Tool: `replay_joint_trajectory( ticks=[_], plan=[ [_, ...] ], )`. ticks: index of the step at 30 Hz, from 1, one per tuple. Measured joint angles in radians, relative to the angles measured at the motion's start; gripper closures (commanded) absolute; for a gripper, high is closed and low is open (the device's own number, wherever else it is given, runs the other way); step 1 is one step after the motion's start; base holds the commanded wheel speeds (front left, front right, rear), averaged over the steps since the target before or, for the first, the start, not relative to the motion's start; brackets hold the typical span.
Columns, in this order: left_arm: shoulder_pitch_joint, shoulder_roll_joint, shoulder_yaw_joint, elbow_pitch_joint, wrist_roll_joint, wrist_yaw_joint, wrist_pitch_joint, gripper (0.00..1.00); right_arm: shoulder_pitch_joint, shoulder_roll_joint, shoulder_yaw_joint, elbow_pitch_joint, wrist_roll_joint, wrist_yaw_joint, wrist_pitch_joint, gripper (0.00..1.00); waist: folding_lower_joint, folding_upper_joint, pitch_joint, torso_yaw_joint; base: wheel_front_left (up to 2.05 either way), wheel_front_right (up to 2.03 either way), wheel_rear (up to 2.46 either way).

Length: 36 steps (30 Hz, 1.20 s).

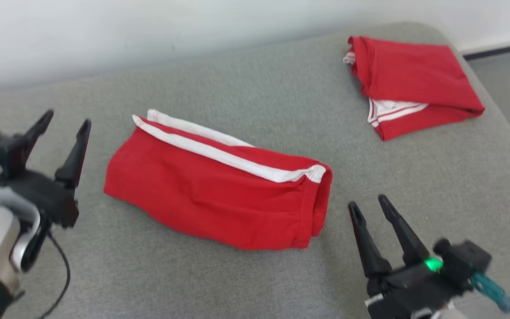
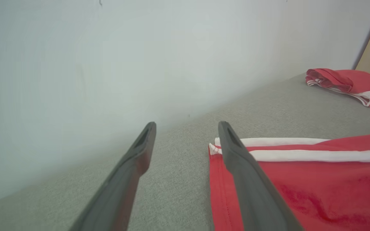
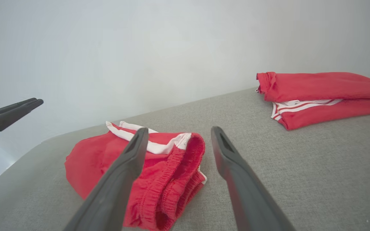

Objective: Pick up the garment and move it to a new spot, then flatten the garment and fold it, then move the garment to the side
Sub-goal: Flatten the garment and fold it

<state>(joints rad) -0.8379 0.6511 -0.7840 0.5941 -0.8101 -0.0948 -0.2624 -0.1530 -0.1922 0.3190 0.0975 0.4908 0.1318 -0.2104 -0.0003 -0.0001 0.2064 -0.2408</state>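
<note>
The red shorts [image 1: 219, 199] lie folded in the middle of the grey cushion [image 1: 259, 97], with the white stripes on top. The left tool [image 1: 68, 118] hangs just beside the left end of the shorts. It is wide open and holds nothing. The right tool [image 1: 368, 203] is near the stretchy waist end, and it is wide open and empty too. Some other red clothes [image 1: 414, 84] sit folded far off at the back right corner.

The folding looks done, so I think the job now is to move the shorts to the side. To do it well, each tool should go down at its own end and pinch all the layers at once, not just the top one. Both should lift together, at the same height, so the fold does not fall open. Put the shorts down on a bare spot, not on the other red clothes, and let go gently.
</note>
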Motion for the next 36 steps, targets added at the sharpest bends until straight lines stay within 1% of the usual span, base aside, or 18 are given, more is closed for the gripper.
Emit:
replay_joint_trajectory(
  ticks=[1,5,9,12,16,22,26,31,36],
  plan=[
    [0.052,0.011,0.036,-0.04,0.009,0.013,0.0,0.0,0.041,0.017,-0.028,-0.028,-0.025,0.0,-0.014,0.0,0.0,0.0,-0.021,0.005,0.0,0.0,0.0],
    [0.114,0.023,0.073,-0.087,0.021,0.024,0.0,0.0,0.112,0.055,-0.063,-0.071,-0.048,0.0,-0.033,0.0,0.0,0.0,-0.046,0.013,0.0,0.0,0.0],
    [0.161,0.049,0.101,-0.117,0.027,0.029,0.0,0.0,0.184,0.083,-0.068,-0.112,-0.096,0.0,-0.045,0.0,0.0,0.0,-0.064,0.02,0.0,0.0,0.0],
    [0.167,0.068,0.103,-0.124,0.026,0.024,0.011,0.0,0.213,0.095,-0.066,-0.122,-0.127,0.0,-0.047,0.0,0.0,-0.0001,-0.067,0.014,0.0,0.0,0.0],
    [0.14,0.085,0.074,-0.136,0.031,0.005,0.078,0.0,0.216,0.108,-0.059,-0.128,-0.135,0.0,-0.05,0.0,0.0001,0.0,-0.059,-0.002,0.0,0.0,0.0],
    [0.062,0.069,0.039,-0.11,-0.014,-0.02,0.238,0.0,0.189,0.117,-0.048,-0.127,-0.138,0.0,-0.051,0.0,0.0003,0.0,-0.026,-0.024,0.0,0.0,0.0],
    [0.025,0.074,0.007,-0.08,-0.048,-0.03,0.326,0.0,0.169,0.126,-0.038,-0.124,-0.141,0.0,-0.051,0.0,0.0003,0.0,0.001,-0.049,0.0,0.0,0.0],
    [0.001,0.085,-0.049,-0.047,-0.056,-0.035,0.405,0.0,0.152,0.134,-0.033,-0.119,-0.141,0.0,-0.053,0.0,0.0004,0.0001,0.042,-0.082,0.0,0.0,0.0],
    [0.001,0.092,-0.097,-0.026,-0.077,-0.036,0.44,0.0,0.148,0.138,-0.037,-0.112,-0.141,0.0,-0.053,0.0,0.0004,0.0001,0.074,-0.115,0.0,0.0,0.0]
  ],
)
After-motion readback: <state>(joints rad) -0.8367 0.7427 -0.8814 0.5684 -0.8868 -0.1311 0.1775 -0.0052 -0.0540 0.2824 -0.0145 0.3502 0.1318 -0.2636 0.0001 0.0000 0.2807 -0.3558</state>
